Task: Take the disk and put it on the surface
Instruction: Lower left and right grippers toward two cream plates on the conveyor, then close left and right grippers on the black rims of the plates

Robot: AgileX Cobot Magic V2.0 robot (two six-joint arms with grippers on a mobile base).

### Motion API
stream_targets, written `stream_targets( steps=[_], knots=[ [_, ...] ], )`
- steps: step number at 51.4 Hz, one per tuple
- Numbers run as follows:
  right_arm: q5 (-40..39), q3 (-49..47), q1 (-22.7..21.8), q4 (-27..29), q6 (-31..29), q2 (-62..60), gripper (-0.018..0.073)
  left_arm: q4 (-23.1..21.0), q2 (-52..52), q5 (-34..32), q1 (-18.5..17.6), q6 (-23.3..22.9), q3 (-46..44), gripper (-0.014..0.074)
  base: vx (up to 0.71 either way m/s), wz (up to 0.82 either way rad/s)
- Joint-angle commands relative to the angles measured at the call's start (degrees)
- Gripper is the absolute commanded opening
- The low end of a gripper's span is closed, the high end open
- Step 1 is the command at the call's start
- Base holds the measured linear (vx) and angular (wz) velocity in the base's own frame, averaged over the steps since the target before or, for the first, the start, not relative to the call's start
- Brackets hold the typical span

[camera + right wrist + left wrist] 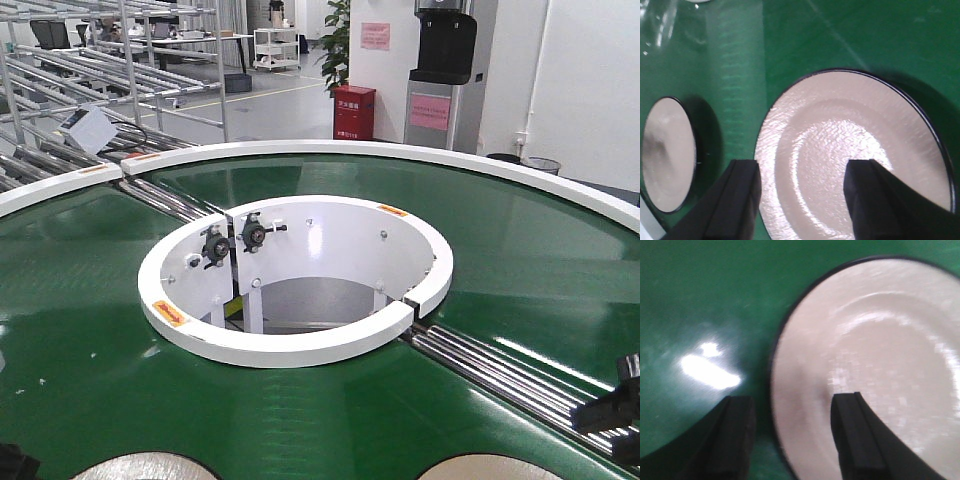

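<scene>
A green ring-shaped conveyor belt [520, 260], glossy with lamp glare, fills the front view between a white inner rim [290, 345] and a white outer rim [400, 155], crossed by bare steel rollers [500, 375]. Behind it stand metal racks [130, 60], a red box [354, 112] and a grey water dispenser [445, 60]. The left gripper [795, 440], jaws spread, straddles the edge of a pale round dark-rimmed disk [880, 365] lying flat on the belt. The right gripper [805, 200], equally spread, hovers well above a second pale disk [850, 150]; another pale disk [667, 150] lies apart from it.
</scene>
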Motion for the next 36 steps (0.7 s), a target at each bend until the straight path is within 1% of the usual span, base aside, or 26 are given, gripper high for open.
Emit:
stream_targets(
  steps=[1, 8, 10, 15, 21, 23, 26, 29, 30, 32, 35, 36],
  knots=[
    [1.1, -1.8, -0.4, 5.2, -0.5, -2.0, 0.043, -1.1, 1.9, -2.0, 1.4, -0.3, -1.9, 0.0458, 0.0, 0.0],
    [1.7, -1.8, -0.4, 8.6, -0.7, -2.0, 0.043, -1.4, 7.2, -2.6, 1.9, 1.0, -1.9, 0.0458, 0.0, 0.0],
    [1.9, -1.8, -0.4, 9.7, -1.4, -2.0, 0.043, -2.6, 8.8, -2.6, 1.9, 2.3, -1.9, 0.0458, 0.0, 0.0],
    [2.1, -1.8, -0.4, 11.1, -3.1, -2.0, 0.043, -8.6, 11.7, -0.4, 1.9, 7.6, -1.9, 0.0458, 0.0, 0.0],
    [1.8, -1.8, -0.4, 12.1, -3.2, -2.0, 0.0426, -18.3, 15.4, 5.2, 1.8, 16.6, -1.9, 0.0454, 0.0, 0.0],
    [1.8, -1.8, -0.4, 12.2, -3.3, -2.0, 0.0424, -21.4, 16.5, 7.3, 1.8, 18.7, -1.9, 0.0446, 0.0, 0.0],
    [1.7, -1.8, -0.4, 12.3, -3.3, -2.0, 0.0422, -23.9, 18.1, 9.2, 1.8, 20.1, -1.9, 0.0414, 0.0, 0.0],
    [1.7, -1.8, -0.4, 12.3, -3.3, -2.0, 0.042, -25.5, 19.2, 10.3, 1.8, 20.3, -1.9, 0.0342, 0.0, 0.0],
    [1.7, -1.8, -0.4, 12.3, -3.3, -2.0, 0.0419, -25.9, 19.5, 10.7, 1.8, 20.3, -1.9, 0.0302, 0.0, 0.0],
    [1.7, -1.8, -0.4, 12.2, -3.3, -2.0, 0.0419, -26.0, 19.5, 11.2, 1.8, 20.3, -1.9, 0.0218, 0.0, 0.0],
    [1.7, -1.8, -0.4, 11.7, -3.3, -2.0, 0.0419, -26.4, 19.3, 11.7, 1.8, 20.3, -1.9, 0.0042, 0.0, 0.0],
    [1.7, -1.8, -0.4, 11.3, -3.3, -2.0, 0.0419, -26.6, 19.2, 11.7, 1.8, 20.3, -1.9, 0.0002, 0.0, 0.0]
  ],
)
